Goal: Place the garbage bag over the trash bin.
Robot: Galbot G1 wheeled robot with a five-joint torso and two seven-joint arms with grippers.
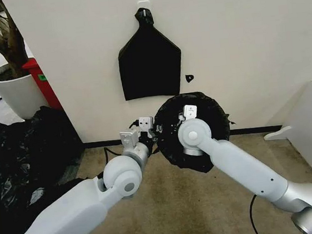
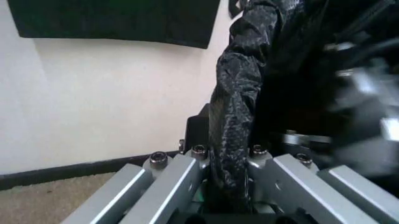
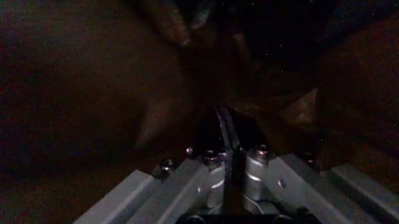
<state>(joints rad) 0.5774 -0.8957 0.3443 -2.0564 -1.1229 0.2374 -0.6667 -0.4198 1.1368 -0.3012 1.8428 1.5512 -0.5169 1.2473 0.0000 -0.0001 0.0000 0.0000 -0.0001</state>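
Both arms [image 1: 77,214] have glossy pale grey-white shells, tubular links joined by round disc-capped joints with a plain round cap at centre; right arm [image 1: 245,169] has a darker silver collar near its base and a thin black cable beside it. Each wrist carries a small white boxy camera mount [image 1: 144,122]. Left gripper [image 2: 227,186] and right gripper [image 3: 225,163] are bare grey aluminium, angled finger bars, hex socket screws at the pivots.

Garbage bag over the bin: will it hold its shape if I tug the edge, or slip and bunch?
Probably floppy: the garbage bag hangs in crumpled folds between the left end effector's fingers. Its glossy skin suggests it could slip. The right end effector appears shut on a thin fold, so it likely bunches easily.
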